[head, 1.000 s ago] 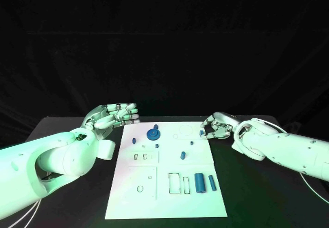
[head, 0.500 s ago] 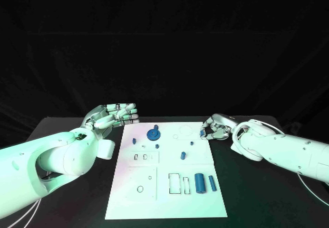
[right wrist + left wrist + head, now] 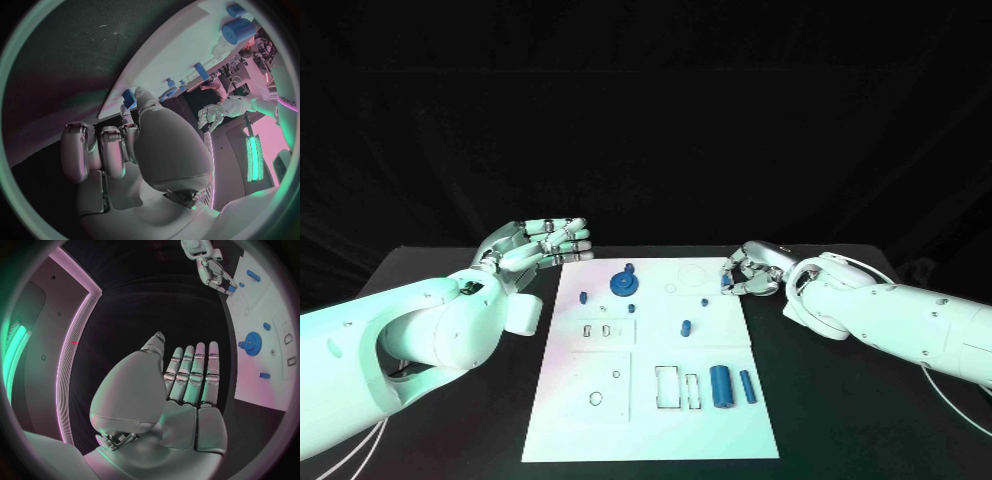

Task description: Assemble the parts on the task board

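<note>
The white task board (image 3: 661, 430) lies in the middle of the black table. On it are a blue gear (image 3: 625, 285), a thick blue cylinder (image 3: 720, 385) with a thinner one (image 3: 747, 385) beside it, and several small blue pieces. My right hand (image 3: 751, 269) hovers at the board's far right edge, fingers curled, pinching a small blue part (image 3: 728, 283) at its fingertips. That part (image 3: 128, 98) also shows against the board (image 3: 181, 50) in the right wrist view. My left hand (image 3: 538, 245) floats off the board's far left corner, fingers straight and holding nothing, with the gear (image 3: 252, 343) beside it.
Rectangular and round outlines (image 3: 674, 386) mark slots on the board's near half. Bare black table (image 3: 862, 420) flanks the board on both sides. My left forearm (image 3: 416, 340) crosses the table's left side.
My right hand has edged slightly toward the board with the small blue part still at its fingertips. The left hand and the parts on the board have stayed put.
</note>
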`<move>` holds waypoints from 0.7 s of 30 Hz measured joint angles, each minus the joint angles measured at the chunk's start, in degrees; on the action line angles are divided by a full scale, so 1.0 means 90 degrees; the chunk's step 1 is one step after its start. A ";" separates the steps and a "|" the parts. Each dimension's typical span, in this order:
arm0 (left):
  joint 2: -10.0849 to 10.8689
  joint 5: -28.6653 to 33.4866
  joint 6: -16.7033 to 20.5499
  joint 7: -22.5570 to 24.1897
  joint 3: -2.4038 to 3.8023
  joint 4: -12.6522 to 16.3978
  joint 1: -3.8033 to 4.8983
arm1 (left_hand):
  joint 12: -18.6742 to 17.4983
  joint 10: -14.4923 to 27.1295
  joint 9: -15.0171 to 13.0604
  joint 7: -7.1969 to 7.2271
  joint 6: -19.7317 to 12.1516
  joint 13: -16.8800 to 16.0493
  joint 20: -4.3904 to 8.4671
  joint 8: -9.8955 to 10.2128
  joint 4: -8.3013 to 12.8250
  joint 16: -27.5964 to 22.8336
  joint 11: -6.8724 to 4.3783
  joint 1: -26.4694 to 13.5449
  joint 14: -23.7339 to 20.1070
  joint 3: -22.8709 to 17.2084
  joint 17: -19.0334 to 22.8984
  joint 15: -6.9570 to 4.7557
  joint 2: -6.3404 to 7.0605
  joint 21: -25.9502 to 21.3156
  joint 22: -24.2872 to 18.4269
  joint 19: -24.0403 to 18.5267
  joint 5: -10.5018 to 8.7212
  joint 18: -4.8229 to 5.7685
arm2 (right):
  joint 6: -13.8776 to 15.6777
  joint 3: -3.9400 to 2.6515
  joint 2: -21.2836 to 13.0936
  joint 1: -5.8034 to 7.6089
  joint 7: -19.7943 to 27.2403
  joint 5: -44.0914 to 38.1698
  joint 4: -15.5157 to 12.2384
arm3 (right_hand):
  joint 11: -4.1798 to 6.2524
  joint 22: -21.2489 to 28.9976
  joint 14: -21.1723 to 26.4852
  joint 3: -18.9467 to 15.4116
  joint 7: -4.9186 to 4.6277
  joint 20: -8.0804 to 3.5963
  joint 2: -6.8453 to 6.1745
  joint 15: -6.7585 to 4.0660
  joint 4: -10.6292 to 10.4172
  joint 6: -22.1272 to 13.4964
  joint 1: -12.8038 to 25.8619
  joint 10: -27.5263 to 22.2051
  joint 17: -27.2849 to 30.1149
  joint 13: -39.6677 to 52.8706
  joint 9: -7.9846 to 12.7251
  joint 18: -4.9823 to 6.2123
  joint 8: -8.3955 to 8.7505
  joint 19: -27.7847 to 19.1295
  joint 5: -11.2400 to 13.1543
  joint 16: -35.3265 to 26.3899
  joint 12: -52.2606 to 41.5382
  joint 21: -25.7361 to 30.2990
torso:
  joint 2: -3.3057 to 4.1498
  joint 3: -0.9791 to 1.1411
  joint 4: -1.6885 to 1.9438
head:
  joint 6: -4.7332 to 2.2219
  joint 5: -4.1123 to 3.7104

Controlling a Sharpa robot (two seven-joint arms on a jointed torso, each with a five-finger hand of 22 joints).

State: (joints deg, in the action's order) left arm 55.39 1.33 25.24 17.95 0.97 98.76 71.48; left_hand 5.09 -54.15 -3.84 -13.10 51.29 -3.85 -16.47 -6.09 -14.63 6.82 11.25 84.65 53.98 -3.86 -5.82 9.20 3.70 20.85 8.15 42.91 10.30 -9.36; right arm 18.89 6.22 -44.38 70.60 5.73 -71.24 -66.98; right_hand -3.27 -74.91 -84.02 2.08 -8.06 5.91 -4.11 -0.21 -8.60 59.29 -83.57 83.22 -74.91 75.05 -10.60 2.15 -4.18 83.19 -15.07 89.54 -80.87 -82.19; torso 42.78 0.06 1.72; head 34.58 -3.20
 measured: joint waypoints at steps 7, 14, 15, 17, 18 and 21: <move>0.0001 0.0000 -0.0002 -0.0004 0.0000 -0.0001 0.0000 | 0.0000 0.0000 0.0000 0.0000 0.0000 0.0000 0.0000 0.0000 0.0000 0.0000 0.0000 0.0000 0.0000 0.0000 0.0000 0.0000 0.0000 0.0000 -0.0003 0.0000 0.0000 0.0000 | 0.0001 0.0000 0.0023 -0.0004 -0.0006 -0.0009 0.0041 | 0.0000 0.0000 0.0000 0.0046 0.0016 -0.0006 0.0000 0.0000 0.0025 0.0041 0.0000 0.0000 0.0000 -0.0007 0.0005 0.0000 0.0000 0.0006 0.0016 0.0000 -0.0030 0.0000 | 0.0000 0.0000 0.0002 | -0.0006 0.0001; 0.0003 0.0000 -0.0004 -0.0007 0.0000 0.0000 0.0000 | 0.0000 0.0000 0.0000 0.0000 0.0000 0.0000 0.0000 0.0000 0.0000 0.0000 0.0000 0.0000 0.0000 0.0000 0.0001 0.0000 0.0000 0.0000 -0.0005 0.0000 0.0000 0.0000 | 0.0002 0.0001 0.0036 -0.0005 -0.0029 -0.0021 0.0071 | 0.0046 0.0001 0.0002 0.0212 0.0106 -0.0047 0.0060 -0.0051 0.0105 0.0288 -0.0060 0.0045 0.0000 0.0016 -0.0010 -0.0001 -0.0074 0.0048 0.0054 0.0000 -0.0064 -0.0026 | 0.0001 0.0004 0.0002 | 0.0007 -0.0002; 0.0003 0.0000 -0.0004 -0.0008 0.0000 0.0000 0.0000 | 0.0000 0.0000 0.0000 0.0000 0.0000 0.0001 0.0000 0.0000 0.0000 0.0000 0.0000 0.0000 0.0000 0.0000 0.0001 0.0000 0.0000 0.0000 -0.0005 0.0000 0.0000 0.0000 | 0.0002 0.0001 0.0036 -0.0005 -0.0032 -0.0023 0.0074 | 0.0046 0.0001 0.0012 0.0214 0.0110 -0.0048 0.0061 -0.0060 0.0107 0.0292 -0.0061 0.0045 0.0000 0.0016 -0.0010 0.0000 -0.0074 0.0048 0.0063 0.0000 -0.0066 -0.0026 | 0.0001 0.0004 0.0002 | 0.0007 -0.0003; 0.0003 0.0000 -0.0004 -0.0008 0.0000 0.0000 0.0000 | 0.0000 0.0000 0.0000 0.0000 0.0000 0.0001 0.0000 0.0000 0.0000 0.0000 0.0000 0.0000 0.0000 0.0000 0.0001 0.0000 0.0000 0.0000 -0.0005 0.0000 0.0000 0.0000 | 0.0002 0.0001 0.0037 -0.0005 -0.0041 -0.0027 0.0083 | 0.0052 0.0001 -0.0001 0.0229 0.0114 -0.0060 0.0069 -0.0093 0.0123 0.0297 -0.0069 0.0051 0.0001 0.0016 -0.0010 0.0000 -0.0074 0.0060 0.0065 0.0000 -0.0072 -0.0026 | 0.0001 0.0004 0.0002 | 0.0008 -0.0004; 0.0004 0.0000 -0.0004 -0.0009 0.0000 0.0000 0.0000 | 0.0000 0.0000 0.0000 0.0000 0.0000 0.0001 0.0000 0.0000 0.0000 0.0000 0.0000 0.0000 0.0000 0.0000 0.0001 0.0000 0.0000 0.0000 -0.0005 0.0000 0.0000 0.0000 | 0.0002 0.0001 0.0037 -0.0005 -0.0045 -0.0029 0.0086 | 0.0060 0.0001 -0.0001 0.0242 0.0114 -0.0069 0.0078 -0.0093 0.0135 0.0297 -0.0078 0.0060 0.0001 0.0016 -0.0010 0.0000 -0.0074 0.0069 0.0072 0.0000 -0.0074 -0.0026 | 0.0001 0.0004 0.0002 | 0.0009 -0.0005; 0.0005 0.0000 -0.0005 -0.0010 0.0000 0.0000 0.0000 | 0.0000 0.0000 0.0000 0.0000 0.0000 0.0001 0.0000 0.0000 0.0000 0.0000 0.0000 0.0000 0.0000 0.0000 0.0001 0.0000 0.0000 0.0000 -0.0005 0.0000 0.0000 0.0000 | 0.0003 0.0001 0.0039 -0.0005 -0.0054 -0.0033 0.0089 | 0.0089 0.0001 -0.0001 0.0347 0.0141 -0.0069 0.0104 -0.0093 0.0165 0.0392 -0.0101 0.0088 0.0001 0.0016 -0.0009 0.0000 -0.0122 0.0069 0.0179 0.0000 -0.0089 -0.0040 | 0.0002 0.0007 0.0001 | 0.0009 -0.0005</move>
State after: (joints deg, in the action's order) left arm 55.44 1.33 25.20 17.86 0.97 98.76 71.49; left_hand 5.09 -54.15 -3.84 -13.10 51.29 -3.84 -16.47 -6.09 -14.63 6.82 11.25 84.65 53.98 -3.86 -5.80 9.20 3.70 20.85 8.10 42.91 10.29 -9.35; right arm 18.92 6.23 -44.03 70.56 5.24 -71.54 -66.18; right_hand -2.47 -74.91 -84.03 5.21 -6.79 5.29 -3.17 -1.05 -7.12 62.81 -84.48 84.01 -74.90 75.19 -10.68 2.15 -5.28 83.81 -13.46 89.54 -81.68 -82.55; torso 42.80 0.12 1.72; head 34.66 -3.25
